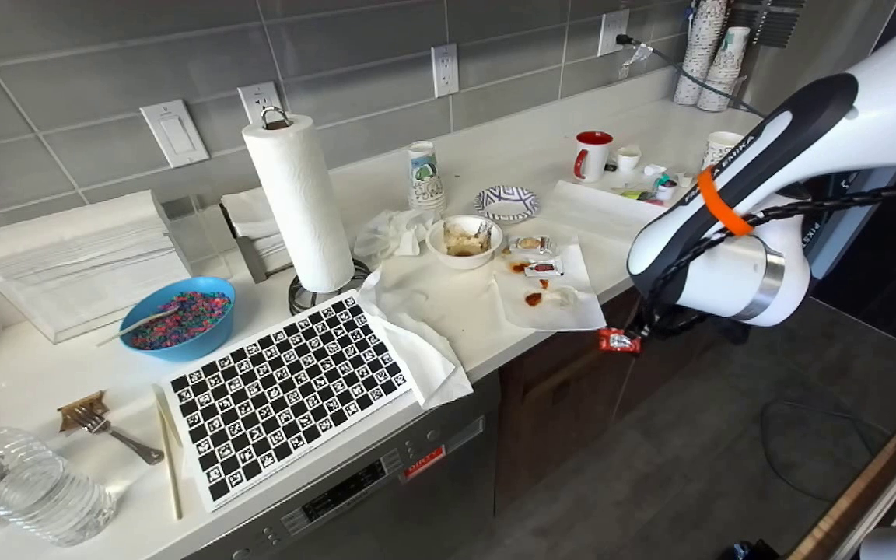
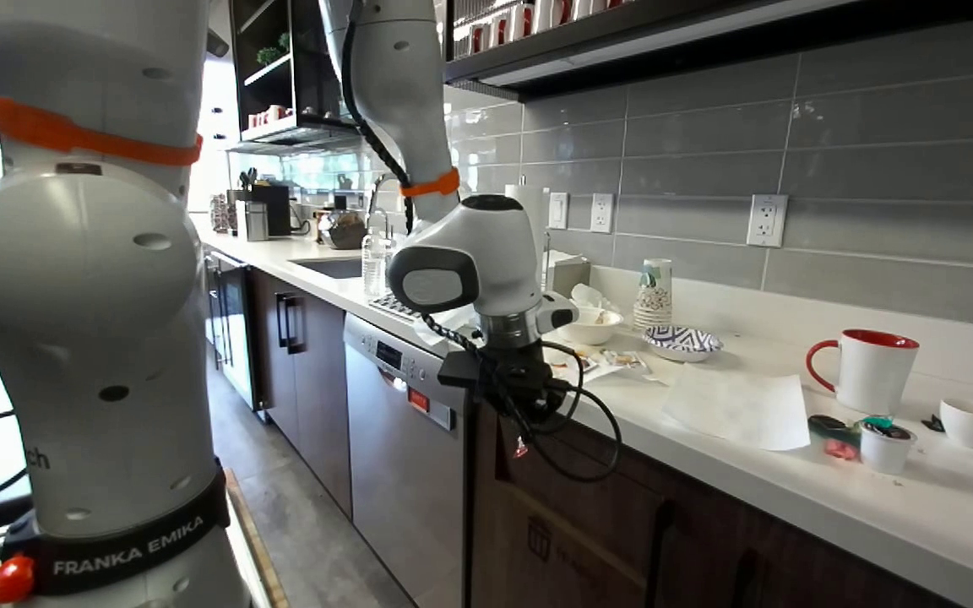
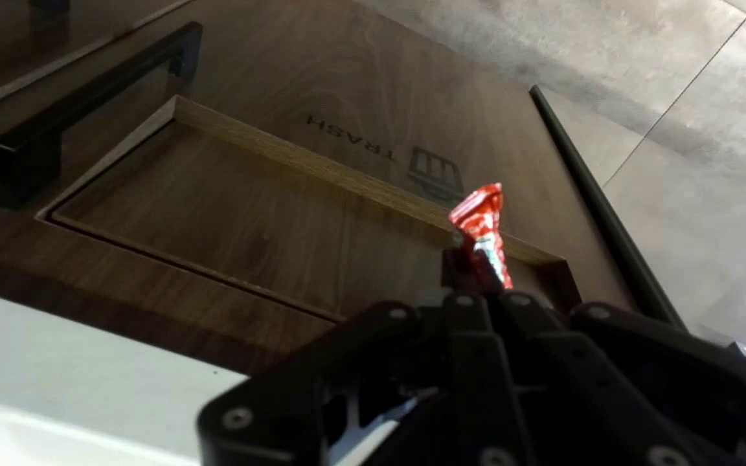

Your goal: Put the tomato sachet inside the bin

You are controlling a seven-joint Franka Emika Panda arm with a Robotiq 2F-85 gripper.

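Just off the front edge of the table (image 1: pixel 488 333), the tomato sachet (image 1: pixel 619 340) hangs pinched in the nearly closed end effector (image 3: pixel 474 274) before the TRASH-marked bin cabinet (image 3: pixel 295 97): grasp evidently made, drop inside yet to come.

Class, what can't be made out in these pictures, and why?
Held part of red sachet: wrist view, hidden by gripper fingers.
Its lettering: too small in both exterior views.
Bin's inside: wrist view, hidden by TRASH cabinet front.
Arm: cut off by the right edge in an exterior view.
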